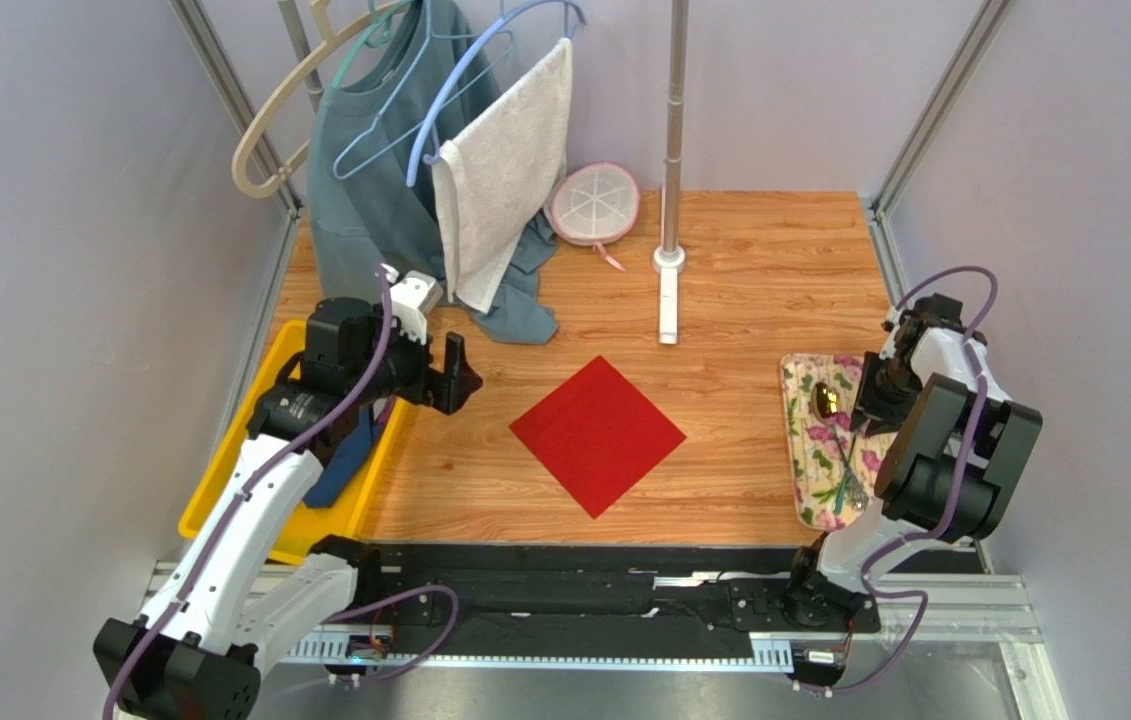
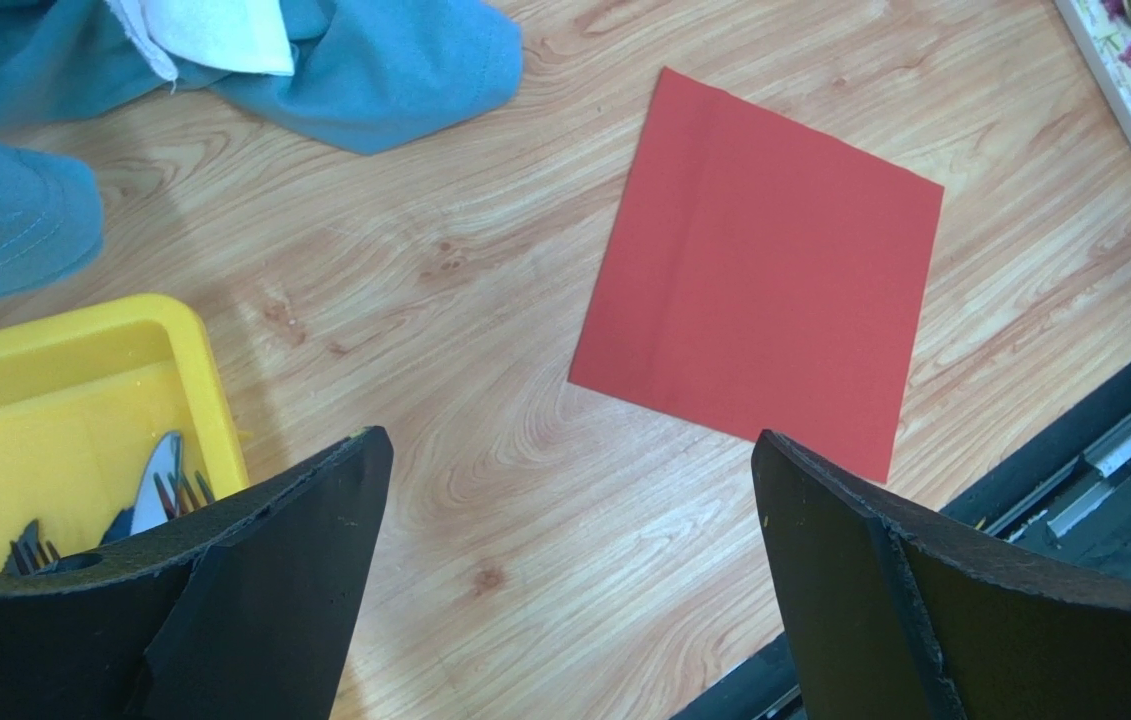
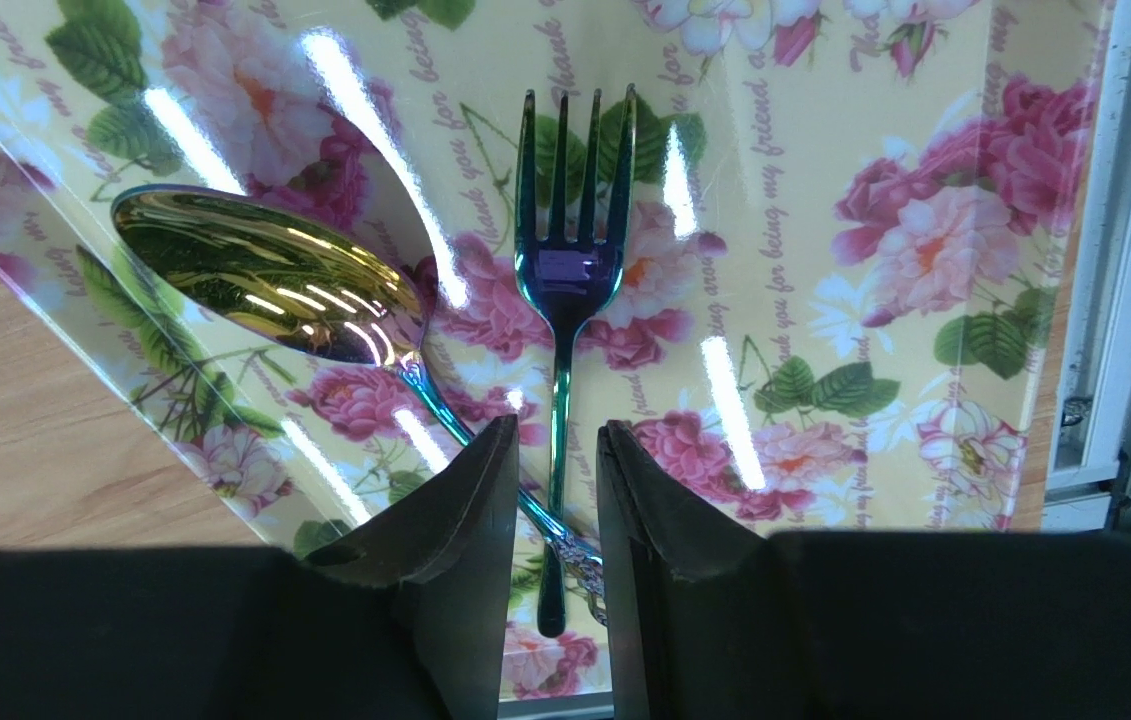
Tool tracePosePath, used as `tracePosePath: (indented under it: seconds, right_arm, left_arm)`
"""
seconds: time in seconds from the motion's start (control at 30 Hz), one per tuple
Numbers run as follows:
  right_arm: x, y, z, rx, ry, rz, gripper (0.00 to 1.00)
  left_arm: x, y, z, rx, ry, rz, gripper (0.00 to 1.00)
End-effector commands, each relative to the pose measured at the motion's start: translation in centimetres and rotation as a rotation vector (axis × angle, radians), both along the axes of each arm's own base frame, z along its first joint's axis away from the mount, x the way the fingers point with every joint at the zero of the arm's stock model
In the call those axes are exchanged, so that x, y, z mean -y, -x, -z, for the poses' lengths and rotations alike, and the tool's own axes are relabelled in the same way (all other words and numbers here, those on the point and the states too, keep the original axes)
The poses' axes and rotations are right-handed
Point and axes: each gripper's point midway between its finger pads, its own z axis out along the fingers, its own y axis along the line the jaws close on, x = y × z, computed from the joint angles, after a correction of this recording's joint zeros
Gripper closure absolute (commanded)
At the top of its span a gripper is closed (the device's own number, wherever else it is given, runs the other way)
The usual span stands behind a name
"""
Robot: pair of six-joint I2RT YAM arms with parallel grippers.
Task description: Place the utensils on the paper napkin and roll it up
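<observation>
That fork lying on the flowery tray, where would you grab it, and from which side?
The fork lies flat on the tray, so come from straight above and pinch its slim handle across the width, midway along. Near its end it crosses the spoon, which might get caught too.

Item: floral tray [image 3: 842, 90], seen from my right wrist. Lettering: fine cursive script, printed in slanting lines across the cream ground and repeated. It reads "thank you for being my friend". It is clearest at upper centre of the frame. Part-lines repeat at upper left and right of centre, some of them broken by glare. I read no other lettering.
</observation>
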Motion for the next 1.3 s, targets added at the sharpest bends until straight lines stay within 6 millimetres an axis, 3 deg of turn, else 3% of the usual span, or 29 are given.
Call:
tracePosePath:
  seconds: [0.0,0.17,0.27,0.4,0.43,0.67,0.8,0.93,1.03,1.13,1.23,1.27]
  right_arm:
    - [0.1,-0.3,1.1,-0.002,-0.005,0.039,0.71]
    - [-0.1,0.1,2.6,-0.034,-0.018,0.047,0.72]
    - [-0.2,0.3,3.3,-0.049,-0.026,0.050,0.77]
    - [-0.2,-0.1,2.9,-0.036,-0.028,0.058,0.96]
    - [-0.2,-0.2,2.6,-0.032,-0.028,0.058,0.97]
    - [1.8,-2.8,-2.4,0.083,0.064,0.020,1.00]
    - [4.2,-4.2,-5.9,0.136,0.186,-0.028,1.00]
    - [4.6,-5.2,-8.6,0.182,0.212,-0.056,1.00]
    - [2.6,-6.1,-10.6,0.245,0.147,-0.078,1.00]
    - [-1.5,-6.8,-11.7,0.290,0.035,-0.099,1.00]
    - [-7.1,-7.7,-12.5,0.342,-0.072,-0.178,1.00]
    - [-10.3,-7.5,-11.8,0.332,-0.120,-0.204,1.00]
  left_arm:
    - [0.7,-0.7,-1.7,0.041,0.051,0.010,0.01]
    - [0.8,-0.9,-1.5,0.037,0.049,0.012,0.01]
    - [0.8,-1.0,-1.4,0.038,0.046,0.012,0.01]
    - [0.8,-1.1,-1.3,0.037,0.049,0.009,0.01]
    - [0.8,-1.1,-1.2,0.037,0.049,0.009,0.01]
    - [0.8,-1.4,-1.2,0.047,0.050,0.010,0.01]
    - [0.7,-1.5,-1.1,0.049,0.046,-0.002,0.01]
    - [0.5,-1.5,-1.0,0.051,0.044,-0.014,0.01]
    - [0.5,-1.5,-0.9,0.046,0.052,-0.021,0.01]
    - [0.5,-1.5,-0.4,0.021,0.051,-0.031,0.01]
    - [0.1,-1.3,-0.4,0.009,0.041,-0.047,0.01]
    - [0.1,-1.2,-0.4,0.011,0.035,-0.044,0.01]
